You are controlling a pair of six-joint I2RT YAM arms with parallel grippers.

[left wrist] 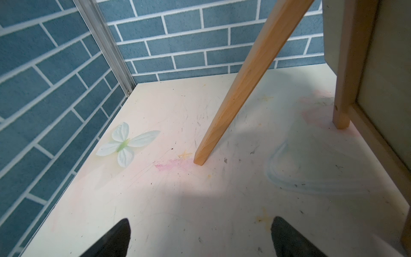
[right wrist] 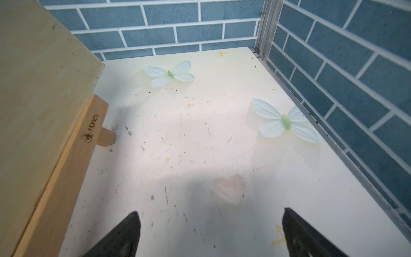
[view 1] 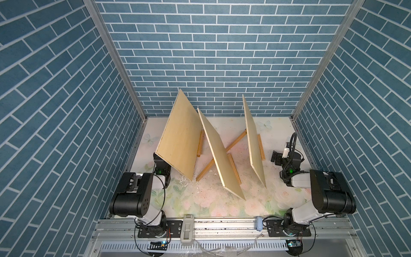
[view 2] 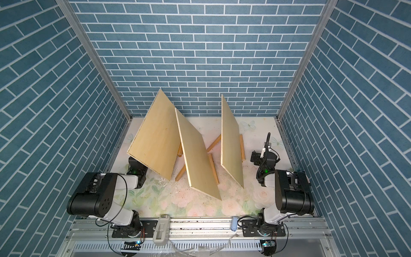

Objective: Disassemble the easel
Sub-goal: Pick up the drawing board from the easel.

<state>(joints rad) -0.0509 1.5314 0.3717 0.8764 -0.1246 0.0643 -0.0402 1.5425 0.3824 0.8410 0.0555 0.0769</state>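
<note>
Your left gripper (left wrist: 200,235), spread and empty, sits under the leftmost easel (view 1: 179,135) at centre-left in a top view, with its rear leg (left wrist: 243,89) slanting up just ahead. Your right gripper (right wrist: 209,231), also spread, has the rightmost easel (view 1: 253,142) just beside it, toward frame centre.

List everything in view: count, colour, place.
boards: three, pale wood, propped on easels, left, middle, right.
easels: three, tan wood, one under each board.
table: one, white floral.
butterfly prints: three, pale green, far table end.
crumbs: many, white, near the boards' front edges.
walls: three, blue brick, around table.
grey device: one, front rail.
arms: two, black-white, front corners.
left pincer: one, black, open, behind left board.
right pincer: one, black, open, beside right board.
</note>
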